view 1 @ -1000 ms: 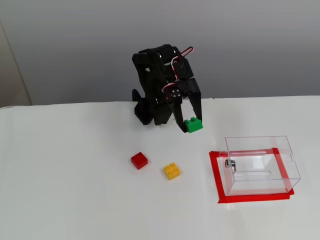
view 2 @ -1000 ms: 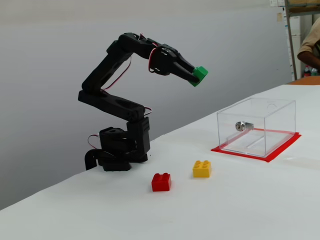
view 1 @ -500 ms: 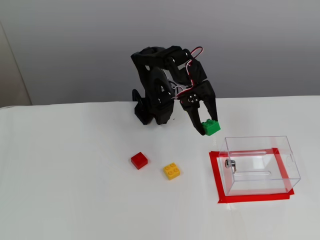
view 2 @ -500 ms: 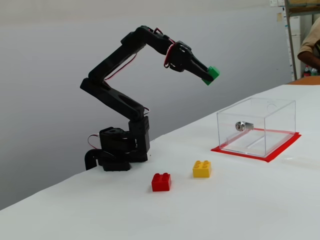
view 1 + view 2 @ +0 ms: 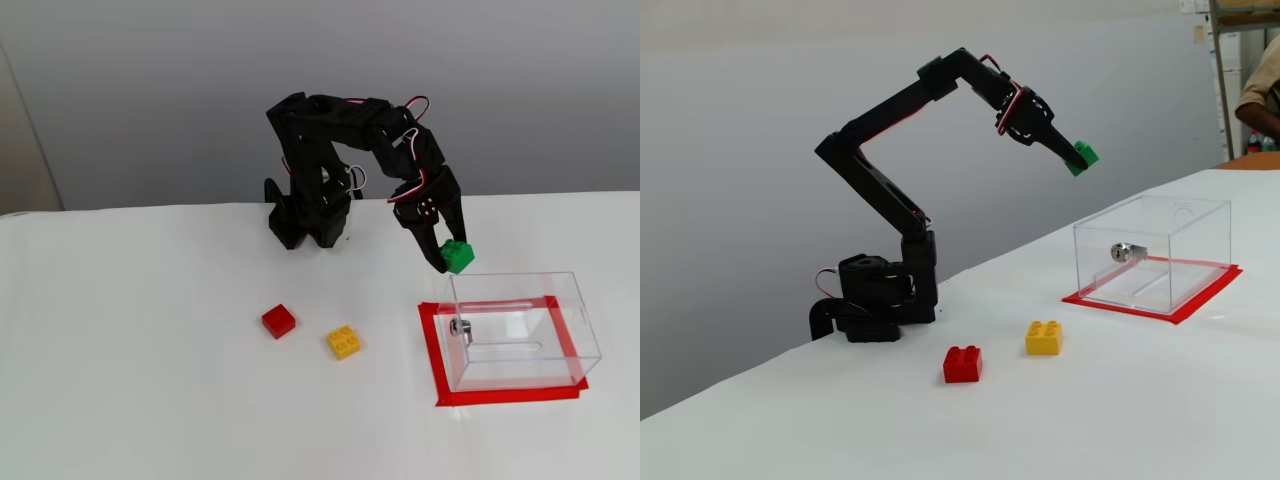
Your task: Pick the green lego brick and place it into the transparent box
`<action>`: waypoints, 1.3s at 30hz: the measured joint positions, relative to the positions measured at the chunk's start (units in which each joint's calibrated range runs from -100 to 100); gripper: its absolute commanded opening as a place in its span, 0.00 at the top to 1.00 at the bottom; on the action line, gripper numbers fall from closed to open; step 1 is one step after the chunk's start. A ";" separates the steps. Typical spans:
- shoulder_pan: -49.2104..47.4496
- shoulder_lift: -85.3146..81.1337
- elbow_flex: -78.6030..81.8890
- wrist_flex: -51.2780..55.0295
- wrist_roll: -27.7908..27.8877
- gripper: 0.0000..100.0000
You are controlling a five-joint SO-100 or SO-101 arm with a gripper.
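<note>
The green lego brick (image 5: 457,257) (image 5: 1080,158) hangs in the air, pinched at the tip of my gripper (image 5: 449,252) (image 5: 1075,157), which is shut on it. In both fixed views the brick is held above the table, near the back left corner of the transparent box (image 5: 522,329) (image 5: 1155,251) and higher than its rim. The box is clear, open on top, with a small metal fitting on one wall, and it stands on a red tape outline (image 5: 432,350). Nothing lies inside it.
A red brick (image 5: 279,321) (image 5: 963,364) and a yellow brick (image 5: 344,342) (image 5: 1044,338) lie on the white table in front of the arm's base (image 5: 305,220) (image 5: 876,300). A person's arm (image 5: 1258,95) shows at the far right edge.
The arm has stretched out toward the box, carrying the green brick from near its base to just beside the box's back left corner. The other bricks and the box have not moved.
</note>
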 measured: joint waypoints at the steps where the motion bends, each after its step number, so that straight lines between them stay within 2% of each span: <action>1: -0.75 1.78 -1.41 0.00 0.00 0.95; 15: -4.49 26.47 -24.45 0.00 -0.15 0.95; 28: -9.08 35.52 -26.48 -4.54 -0.15 0.94; 34: -10.68 36.45 -26.48 -4.88 -0.15 0.75; 39: -10.90 36.45 -26.57 -4.88 -0.15 0.76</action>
